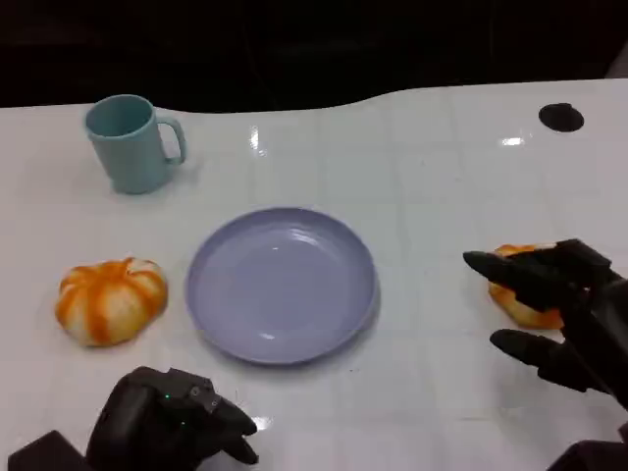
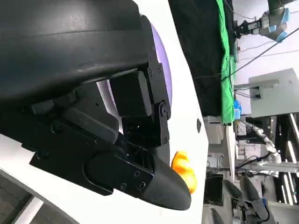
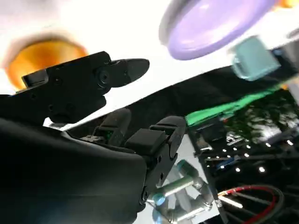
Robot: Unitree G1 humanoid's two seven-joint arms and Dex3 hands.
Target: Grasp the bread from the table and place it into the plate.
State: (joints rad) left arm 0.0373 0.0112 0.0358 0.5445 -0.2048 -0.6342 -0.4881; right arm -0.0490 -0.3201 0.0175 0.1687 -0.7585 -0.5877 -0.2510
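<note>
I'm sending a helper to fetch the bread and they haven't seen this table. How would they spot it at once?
Start from the lilac plate in the middle of the white table. The bread lies to the plate's right, on the side away from the teal mug, with the right hand spread over it. It is a small golden-orange piece, streaked with cream, much like the bun on the plate's left.

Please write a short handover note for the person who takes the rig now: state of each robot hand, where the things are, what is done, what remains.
Right robot hand: open, fingers spread around the bread, not yet closed on it.
Left robot hand: curled, holding nothing, low near the table edge.
Bread lies on the table, right of the purple plate, which holds nothing.
Done: approach.
Left: grasp, lift, place in the plate.
</note>
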